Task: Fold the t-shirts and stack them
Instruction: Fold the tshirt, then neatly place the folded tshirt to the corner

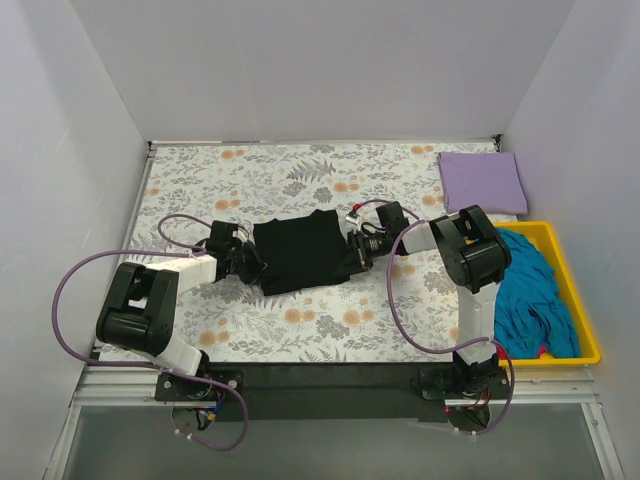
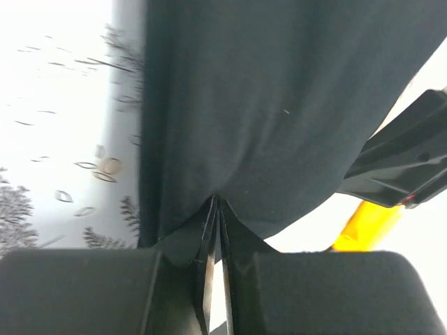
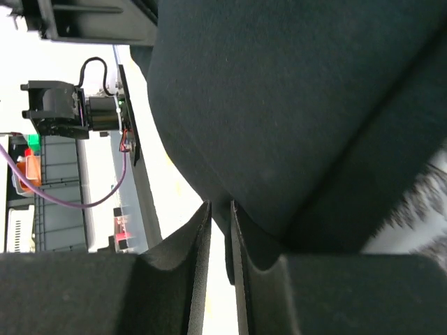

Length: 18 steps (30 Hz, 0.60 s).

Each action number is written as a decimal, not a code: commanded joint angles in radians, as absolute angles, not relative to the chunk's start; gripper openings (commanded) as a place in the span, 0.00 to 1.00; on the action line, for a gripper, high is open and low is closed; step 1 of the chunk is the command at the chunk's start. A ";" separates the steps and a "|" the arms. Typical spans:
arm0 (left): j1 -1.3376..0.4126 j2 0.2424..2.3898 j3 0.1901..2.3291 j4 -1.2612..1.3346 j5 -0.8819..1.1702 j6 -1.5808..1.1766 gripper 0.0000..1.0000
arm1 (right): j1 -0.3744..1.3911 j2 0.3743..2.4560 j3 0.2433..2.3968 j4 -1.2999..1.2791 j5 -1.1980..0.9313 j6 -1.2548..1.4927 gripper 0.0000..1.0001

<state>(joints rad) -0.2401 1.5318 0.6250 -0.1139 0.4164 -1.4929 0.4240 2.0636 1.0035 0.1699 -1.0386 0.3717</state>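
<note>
The black t-shirt (image 1: 303, 252) lies partly folded in the middle of the floral cloth, stretched between both grippers. My left gripper (image 1: 256, 264) is shut on its left edge; in the left wrist view the gripper (image 2: 217, 216) pinches a peak of the black t-shirt (image 2: 279, 105). My right gripper (image 1: 353, 251) is shut on its right edge; in the right wrist view the gripper (image 3: 221, 216) has the black t-shirt (image 3: 293, 105) between its jaws. A folded lavender t-shirt (image 1: 482, 182) lies at the back right. A teal t-shirt (image 1: 535, 295) is heaped in the tray, with a bit of pink (image 1: 543, 352) under it.
The grey-and-orange floral cloth (image 1: 300, 330) covers the table. The yellow tray (image 1: 578, 300) stands at the right edge, beside the right arm. White walls close in the left, back and right sides. Purple cables loop from both arms.
</note>
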 commanded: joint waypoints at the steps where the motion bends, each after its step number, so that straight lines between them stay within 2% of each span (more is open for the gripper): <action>1: -0.199 1.569 0.620 -0.182 0.407 -1.493 0.05 | 0.381 2.091 0.965 0.176 -0.970 0.285 0.24; 4: -0.199 1.520 0.643 -0.205 0.410 -1.471 0.12 | 0.379 2.042 0.957 0.175 -0.976 0.298 0.24; 6: -0.199 1.471 0.658 -0.244 0.393 -1.454 0.23 | 0.400 1.973 0.972 0.173 -0.973 0.327 0.24; 11: -0.199 1.260 0.704 -0.327 0.299 -1.390 0.41 | 0.520 1.845 1.044 0.178 -0.942 0.402 0.26; 15: -0.199 1.145 0.670 -0.334 0.195 -1.371 0.50 | 0.639 1.871 1.114 0.239 -0.916 0.506 0.27; 18: -0.199 1.112 0.632 -0.330 0.144 -1.361 0.54 | 0.707 1.971 1.172 0.255 -0.900 0.531 0.28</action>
